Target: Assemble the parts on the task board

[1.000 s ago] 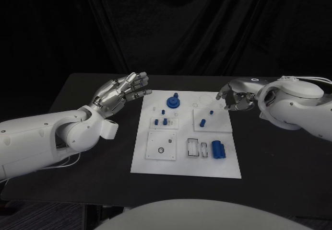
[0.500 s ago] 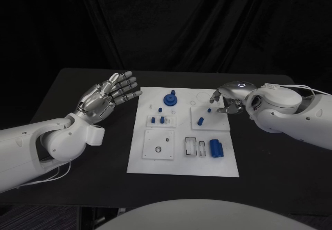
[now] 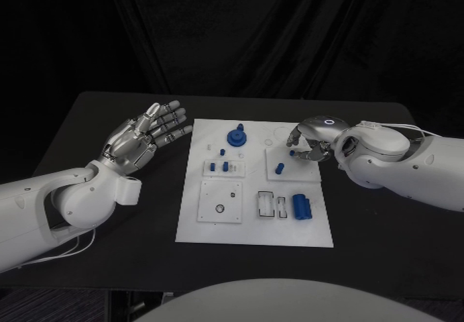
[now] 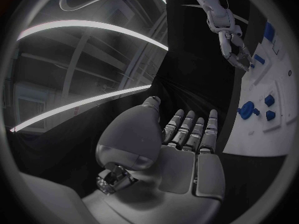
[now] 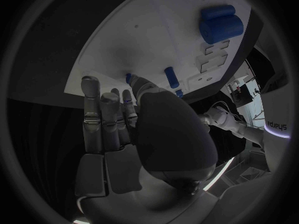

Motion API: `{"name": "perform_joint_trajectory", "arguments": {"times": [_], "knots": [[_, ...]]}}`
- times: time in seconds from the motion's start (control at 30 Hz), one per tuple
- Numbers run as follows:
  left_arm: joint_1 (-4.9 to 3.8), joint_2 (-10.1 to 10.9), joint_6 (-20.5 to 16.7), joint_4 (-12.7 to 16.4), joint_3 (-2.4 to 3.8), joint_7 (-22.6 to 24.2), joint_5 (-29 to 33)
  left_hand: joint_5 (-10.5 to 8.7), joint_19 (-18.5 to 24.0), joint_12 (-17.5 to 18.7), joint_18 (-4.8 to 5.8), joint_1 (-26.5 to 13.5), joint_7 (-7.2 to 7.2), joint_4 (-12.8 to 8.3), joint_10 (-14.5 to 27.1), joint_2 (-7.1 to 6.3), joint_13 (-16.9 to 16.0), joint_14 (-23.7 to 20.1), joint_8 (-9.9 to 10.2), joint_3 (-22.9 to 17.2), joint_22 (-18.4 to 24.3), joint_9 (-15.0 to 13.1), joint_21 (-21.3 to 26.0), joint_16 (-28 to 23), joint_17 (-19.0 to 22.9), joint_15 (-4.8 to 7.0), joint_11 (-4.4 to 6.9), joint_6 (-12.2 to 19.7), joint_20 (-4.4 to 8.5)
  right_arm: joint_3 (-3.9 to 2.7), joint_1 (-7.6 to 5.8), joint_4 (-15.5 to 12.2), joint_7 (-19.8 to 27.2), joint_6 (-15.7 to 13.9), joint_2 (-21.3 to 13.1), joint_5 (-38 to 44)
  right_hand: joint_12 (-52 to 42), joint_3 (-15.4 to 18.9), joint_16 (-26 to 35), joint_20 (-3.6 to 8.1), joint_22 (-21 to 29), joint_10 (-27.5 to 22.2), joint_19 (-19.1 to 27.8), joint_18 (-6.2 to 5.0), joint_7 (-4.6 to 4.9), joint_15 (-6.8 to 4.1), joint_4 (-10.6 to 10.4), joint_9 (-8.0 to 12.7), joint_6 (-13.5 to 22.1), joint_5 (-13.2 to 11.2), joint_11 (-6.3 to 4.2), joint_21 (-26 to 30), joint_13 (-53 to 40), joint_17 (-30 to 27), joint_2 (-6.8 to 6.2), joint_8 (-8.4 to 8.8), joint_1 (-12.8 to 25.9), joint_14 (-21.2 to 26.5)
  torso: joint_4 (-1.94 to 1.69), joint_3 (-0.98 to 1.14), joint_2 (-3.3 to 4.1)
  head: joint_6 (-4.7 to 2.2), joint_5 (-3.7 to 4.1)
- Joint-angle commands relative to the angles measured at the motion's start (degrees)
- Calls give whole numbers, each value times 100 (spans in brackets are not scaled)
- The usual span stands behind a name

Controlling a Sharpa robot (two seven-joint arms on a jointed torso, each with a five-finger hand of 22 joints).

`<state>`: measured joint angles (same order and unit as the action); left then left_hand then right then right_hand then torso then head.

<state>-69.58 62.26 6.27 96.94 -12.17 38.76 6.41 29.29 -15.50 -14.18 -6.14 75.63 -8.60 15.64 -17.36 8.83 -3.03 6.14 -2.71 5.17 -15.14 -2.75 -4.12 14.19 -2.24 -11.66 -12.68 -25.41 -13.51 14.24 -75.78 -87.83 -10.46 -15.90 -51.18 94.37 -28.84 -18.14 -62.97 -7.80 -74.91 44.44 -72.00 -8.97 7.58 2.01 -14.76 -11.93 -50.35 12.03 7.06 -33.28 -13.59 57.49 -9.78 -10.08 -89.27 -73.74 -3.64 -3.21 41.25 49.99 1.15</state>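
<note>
The board (image 3: 253,228) lies in the middle of the head view, a white plate on the black table (image 3: 87,134), its long side running away from the camera. On it stand and lie blue parts: a round knob (image 3: 237,138) at upper centre, a few small pegs (image 3: 220,166) on a raised square at centre left, a peg (image 3: 280,169) on a second raised square at centre right, and a thick cylinder (image 3: 302,206) lying at lower right, beside two rectangular slots (image 3: 273,204). A third square with a small hole (image 3: 220,202) sits at lower left of the board.

The right hand (image 3: 311,141) is over the upper right part of the board, just above the right-hand square, with its fingers curled downward near a small peg there (whether the tips touch or pinch anything cannot be told). In the right wrist view the fingers (image 5: 102,119) lie close together, pointing at the board's surface, with a blue peg (image 5: 172,77) just past them.

The left hand (image 3: 143,134) is raised above the table at upper left of the head view, off the board's edge, palm open and fingers straight and slightly apart, holding nothing. The left wrist view shows the same flat hand (image 4: 181,154) with the board (image 4: 264,109) at the right edge.
</note>
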Motion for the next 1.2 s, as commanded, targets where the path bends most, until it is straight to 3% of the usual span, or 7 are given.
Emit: {"name": "perform_joint_trajectory", "arguments": {"times": [0.03,0.07,0.1,0.3,0.5,0.83,1.2], "knots": [[10,16,177,1,5,706,-42,-50,429,17,61,46,-32,26,90,-17,13,-141,-25,108,263,-2,126,-166,26,58,102,-17,91,-3,40,32,176,-182,24,-242,29,-45,-20,-8,-290,84,-23,-3,43,22,1,9,-29,37,-6,-26,29,11,47,33,24,-21,24,10,2,1,-21],[11,19,205,-4,5,714,-57,-225,511,60,42,-32,-65,80,168,-14,26,-239,-26,197,292,-3,132,-330,50,139,188,-23,150,-3,48,41,185,-176,34,-257,39,-50,-18,-8,-290,102,-22,-6,53,21,-1,10,-40,37,-8,-17,41,6,38,34,31,-19,26,11,3,1,-20],[12,21,234,-10,5,722,-71,-244,579,70,33,-52,-83,77,187,-10,28,-262,-28,229,345,-3,143,-372,55,170,221,-30,167,-3,57,50,195,-168,44,-271,51,-56,-17,-8,-292,117,-24,-6,67,20,-3,10,-58,36,-10,-19,53,2,32,34,39,-18,26,10,4,1,-17],[16,18,315,-38,5,731,-109,-174,625,67,33,-2,-153,8,193,-28,29,-258,-39,279,354,-9,134,-371,51,166,254,-86,172,-3,86,94,252,-130,83,-310,132,-131,-32,4,-301,238,-39,-9,148,0,19,3,-219,98,-34,-21,136,0,13,8,36,-25,2,-1,12,1,17],[26,4,344,-60,5,731,-117,-112,627,47,31,47,-199,-44,167,-23,26,-211,-52,305,342,-15,114,-314,41,113,235,-139,115,-3,100,119,275,-76,93,-318,263,-306,-27,49,-322,489,-60,-6,132,-45,119,-47,-479,549,-75,-60,253,-28,-11,-56,-22,-19,18,8,23,1,-2],[110,2,377,-84,5,650,-120,87,608,-117,-3,149,-378,-159,-38,67,1,-44,-148,333,293,-58,56,-116,12,-35,100,-531,-70,-3,153,211,304,-79,140,-321,366,-450,-7,82,-330,678,-68,-6,123,-76,224,-82,-595,695,-103,-94,328,-61,12,-73,-70,-18,0,0,4,1,31],[228,-51,365,-120,5,557,-120,292,601,-121,-45,228,-403,-237,-18,102,7,-1,-177,324,263,-60,24,-67,8,-79,67,-603,-157,-3,160,280,280,-80,146,-322,526,-647,116,137,-323,912,-34,-16,130,-114,448,-124,-692,959,-126,-91,430,-189,-9,-62,-132,7,8,-2,-1,1,21]]}}
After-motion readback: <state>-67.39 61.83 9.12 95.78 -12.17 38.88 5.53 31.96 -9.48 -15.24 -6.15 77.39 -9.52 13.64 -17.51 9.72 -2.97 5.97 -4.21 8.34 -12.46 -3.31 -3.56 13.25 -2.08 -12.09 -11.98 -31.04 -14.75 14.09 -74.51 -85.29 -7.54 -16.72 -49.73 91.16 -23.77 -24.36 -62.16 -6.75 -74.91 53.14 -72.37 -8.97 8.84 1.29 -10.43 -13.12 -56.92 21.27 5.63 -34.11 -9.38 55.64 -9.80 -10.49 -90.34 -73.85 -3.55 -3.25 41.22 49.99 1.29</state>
